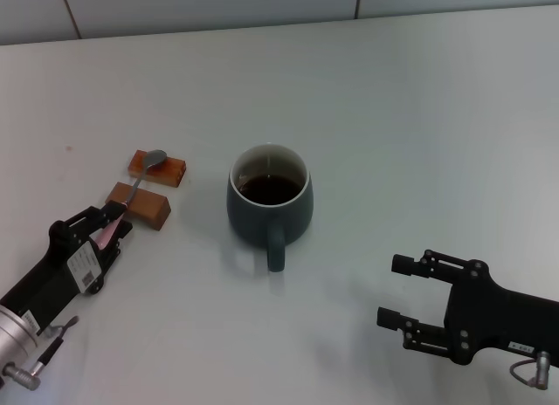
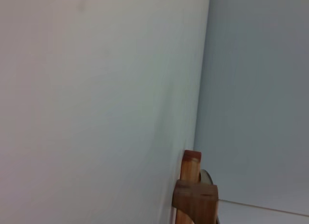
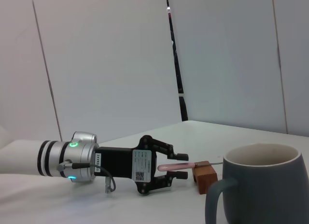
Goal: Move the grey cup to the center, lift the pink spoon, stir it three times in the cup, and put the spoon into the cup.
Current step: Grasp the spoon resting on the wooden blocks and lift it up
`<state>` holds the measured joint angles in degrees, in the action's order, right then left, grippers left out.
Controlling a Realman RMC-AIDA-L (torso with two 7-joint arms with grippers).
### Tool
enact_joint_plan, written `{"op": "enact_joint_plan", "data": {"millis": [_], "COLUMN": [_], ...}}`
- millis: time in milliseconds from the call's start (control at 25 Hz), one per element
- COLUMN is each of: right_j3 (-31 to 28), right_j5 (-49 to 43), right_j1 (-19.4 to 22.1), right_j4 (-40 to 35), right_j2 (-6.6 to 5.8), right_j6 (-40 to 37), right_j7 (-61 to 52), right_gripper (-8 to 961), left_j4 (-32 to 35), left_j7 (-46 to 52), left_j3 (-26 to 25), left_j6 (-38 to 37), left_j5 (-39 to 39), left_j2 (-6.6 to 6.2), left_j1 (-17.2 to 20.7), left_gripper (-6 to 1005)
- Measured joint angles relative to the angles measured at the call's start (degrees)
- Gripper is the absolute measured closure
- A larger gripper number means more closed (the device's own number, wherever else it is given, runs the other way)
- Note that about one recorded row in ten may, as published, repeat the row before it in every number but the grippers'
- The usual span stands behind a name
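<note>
The grey cup (image 1: 269, 200) stands upright mid-table with dark liquid inside, its handle toward the table's front edge. It also shows in the right wrist view (image 3: 260, 185). The pink spoon (image 1: 140, 182) lies across two brown wooden blocks (image 1: 148, 204), its silver bowl on the far block. My left gripper (image 1: 106, 223) is open at the spoon's near end, with the pink handle (image 3: 175, 166) between its fingers. My right gripper (image 1: 393, 291) is open and empty, to the front right of the cup and apart from it.
The left wrist view shows the two wooden blocks (image 2: 195, 200) end on and part of the spoon, with white tabletop and wall. The table's back edge meets a tiled wall (image 1: 262, 3). White tabletop (image 1: 419, 134) lies around the cup.
</note>
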<state>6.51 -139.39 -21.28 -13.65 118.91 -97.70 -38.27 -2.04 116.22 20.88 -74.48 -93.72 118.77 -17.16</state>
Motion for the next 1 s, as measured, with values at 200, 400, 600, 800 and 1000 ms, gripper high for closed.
{"op": "enact_joint_plan", "data": {"millis": [200, 400, 600, 800, 1000], "right_j3": [0.0, 0.0, 0.0, 0.0, 0.0], "right_j5": [0.0, 0.0, -0.1, -0.1, -0.1], "right_j1": [0.0, 0.0, 0.0, 0.0, -0.1], "right_j4": [0.1, 0.2, 0.2, 0.2, 0.2], "right_j2": [0.0, 0.06, 0.09, 0.09, 0.09], "right_j6": [0.0, 0.2, 0.2, 0.2, 0.1], "right_j7": [0.0, 0.0, 0.0, 0.0, 0.0], "right_gripper": [238, 238, 238, 238, 238], "left_j4": [0.2, -0.1, 0.0, 0.2, 0.4], "left_j7": [0.0, 0.0, 0.0, -0.1, -2.3], "left_j3": [0.0, 0.1, 0.1, 0.1, 0.0], "left_j6": [-0.1, -0.2, -0.3, -0.2, -0.6], "left_j5": [0.0, 0.0, 0.0, 0.0, 0.2], "left_j2": [-0.02, -0.03, -0.03, -0.03, -0.03], "left_j1": [-0.1, -0.2, -0.2, -0.2, -0.2], "left_gripper": [701, 711, 760, 810, 850]}}
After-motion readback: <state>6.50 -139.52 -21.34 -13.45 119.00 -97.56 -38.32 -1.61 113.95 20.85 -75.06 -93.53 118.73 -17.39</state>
